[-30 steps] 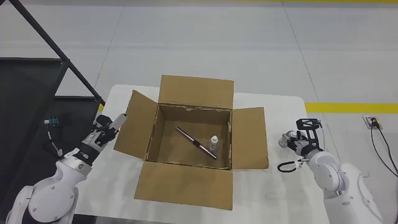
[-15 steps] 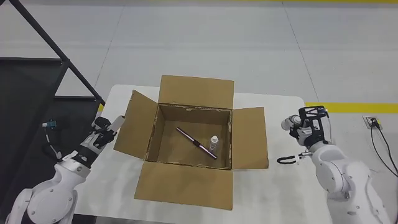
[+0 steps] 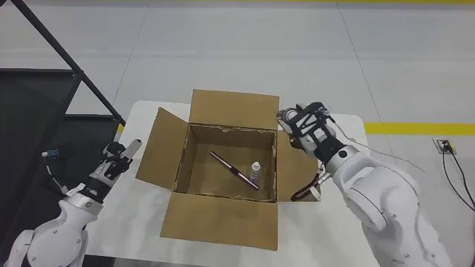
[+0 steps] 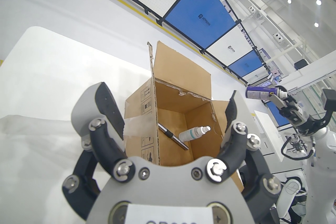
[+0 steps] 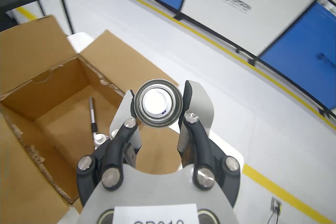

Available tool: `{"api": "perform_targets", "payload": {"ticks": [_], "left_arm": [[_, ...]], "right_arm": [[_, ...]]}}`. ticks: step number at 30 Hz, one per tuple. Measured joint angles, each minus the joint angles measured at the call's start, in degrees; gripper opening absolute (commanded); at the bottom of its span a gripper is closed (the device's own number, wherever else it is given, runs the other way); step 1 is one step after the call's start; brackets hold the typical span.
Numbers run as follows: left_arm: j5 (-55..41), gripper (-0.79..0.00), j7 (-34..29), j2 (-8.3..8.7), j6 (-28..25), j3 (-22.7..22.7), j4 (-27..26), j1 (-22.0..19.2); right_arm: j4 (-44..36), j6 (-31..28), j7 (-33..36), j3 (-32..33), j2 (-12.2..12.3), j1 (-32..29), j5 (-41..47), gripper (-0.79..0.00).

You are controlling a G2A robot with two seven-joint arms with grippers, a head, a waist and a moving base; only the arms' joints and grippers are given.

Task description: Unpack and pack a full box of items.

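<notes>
Top view: the right end effector (image 3: 298, 122) is clamped on a round can (image 3: 286, 116), up in the air over the right flap of the open box (image 3: 234, 108) on the table (image 3: 148, 204), and a thin rod (image 3: 234, 170) and a little spray bottle (image 3: 255, 169) lie inside. Left wrist view: the left end effector (image 4: 168, 101) is spread wide with nothing in it, just beside the box's left side. Right wrist view: the can (image 5: 158, 103) sits squeezed between the two fingers (image 5: 195, 101), and I think it could bump the box edge or drop on the spray bottle if the squeeze slips.
</notes>
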Motion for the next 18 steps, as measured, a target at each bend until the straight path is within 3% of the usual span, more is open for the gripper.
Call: {"api": "perform_targets", "payload": {"ticks": [5, 8, 18], "left_arm": [[-0.44, 0.000, 0.15, 0.00, -0.23, -0.70, -0.11, 0.50], [-0.43, 0.000, 0.14, 0.00, -0.23, -0.68, -0.11, 0.48], [-0.42, 0.000, 0.14, 0.00, -0.22, -0.68, -0.10, 0.48]], "right_arm": [[12.84, -8.26, 1.12, -9.73, -1.92, 10.95, 8.21, -0.785], [20.41, -10.30, 1.16, -15.08, -3.36, 16.05, 11.25, -0.785], [40.92, -10.15, 0.38, -28.63, -8.79, 26.58, 16.32, -0.785]]}}
